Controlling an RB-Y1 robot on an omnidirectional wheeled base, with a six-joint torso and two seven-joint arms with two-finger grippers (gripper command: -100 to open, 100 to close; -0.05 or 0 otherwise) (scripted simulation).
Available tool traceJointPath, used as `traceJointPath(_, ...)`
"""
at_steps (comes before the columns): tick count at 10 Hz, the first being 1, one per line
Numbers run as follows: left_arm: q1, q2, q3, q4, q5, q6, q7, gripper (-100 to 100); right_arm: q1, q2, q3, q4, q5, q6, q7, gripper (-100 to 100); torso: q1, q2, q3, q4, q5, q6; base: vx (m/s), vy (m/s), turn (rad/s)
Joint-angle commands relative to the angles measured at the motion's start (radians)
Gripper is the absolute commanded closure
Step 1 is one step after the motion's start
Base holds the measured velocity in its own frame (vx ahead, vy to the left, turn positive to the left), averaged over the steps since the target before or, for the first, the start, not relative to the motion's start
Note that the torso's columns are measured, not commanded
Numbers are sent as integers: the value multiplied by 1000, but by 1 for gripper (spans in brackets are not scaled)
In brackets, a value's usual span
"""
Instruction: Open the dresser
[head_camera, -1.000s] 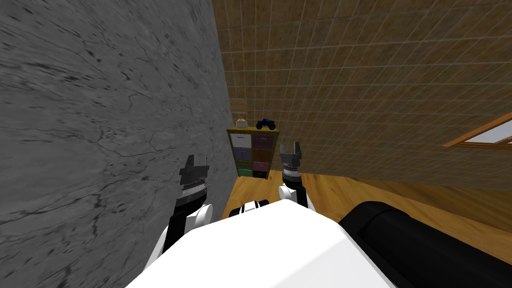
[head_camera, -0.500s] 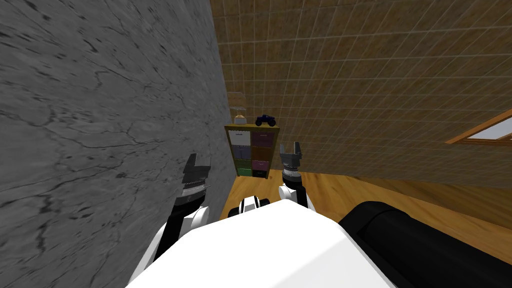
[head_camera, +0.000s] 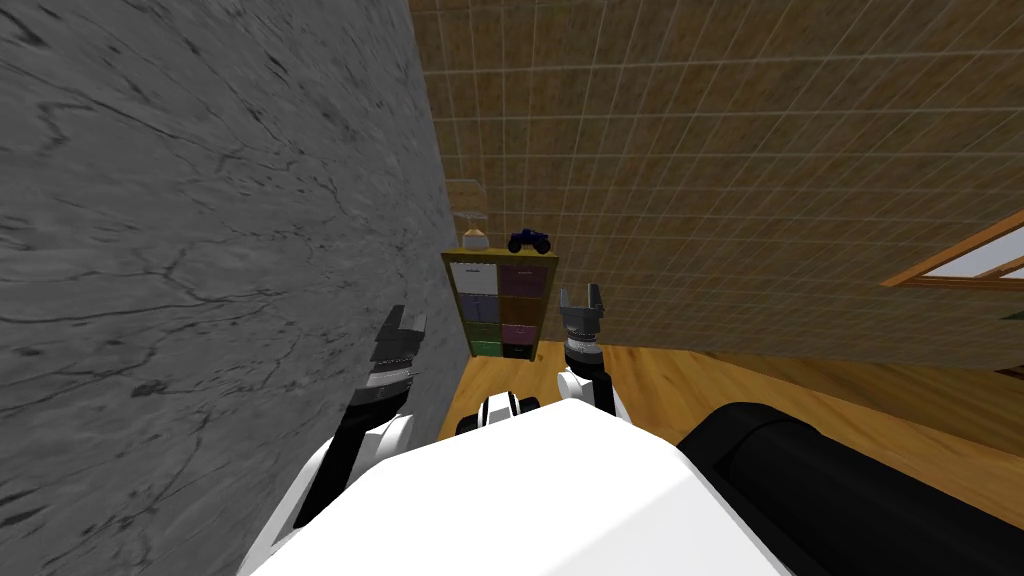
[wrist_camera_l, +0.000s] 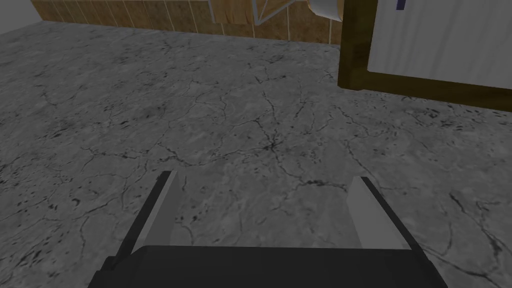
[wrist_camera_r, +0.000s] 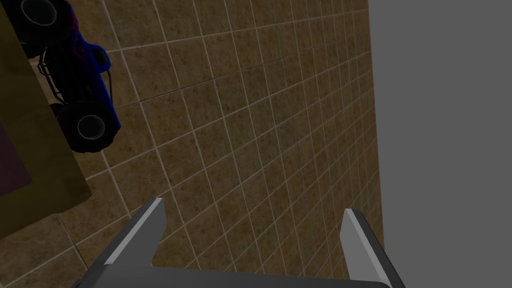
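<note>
The dresser (head_camera: 500, 304) is a small wooden-framed unit with coloured drawer fronts in two columns, standing in the corner where the grey marbled wall meets the brown tiled wall. Its frame and white top drawer (wrist_camera_l: 440, 40) appear off to one side ahead of my left gripper. My left gripper (head_camera: 404, 325) is open, held close along the grey wall, well short of the dresser. My right gripper (head_camera: 582, 297) is open and empty, raised just right of the dresser. A corner of the dresser frame (wrist_camera_r: 30, 165) shows in the right wrist view.
A blue toy truck (head_camera: 528, 241) and a small lamp (head_camera: 474, 232) stand on the dresser top; the truck (wrist_camera_r: 75, 85) shows near the right gripper too. The black shape at my right is part of my own body. A wood-framed window (head_camera: 970, 262) is on the tiled wall. Wooden floor (head_camera: 680, 385) stretches ahead.
My left gripper's fingers have stayed open and the hand has shifted slightly right, toward the dresser. The view has turned a little, so the grey wall takes less of the left.
</note>
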Motion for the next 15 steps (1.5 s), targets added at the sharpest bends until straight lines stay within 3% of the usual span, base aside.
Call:
traceJointPath(1,-9,20,-5,-14,-2,59,-2,-100,0,0,0,0,0,0,0,0,1,1,1,0,0,0,87,-28,-45)
traceJointPath(15,-51,11,-33,-79,-17,321,-16,-100,0,0,0,0,0,0,0,0,1,0,0,0,0,0,81,-25,-39)
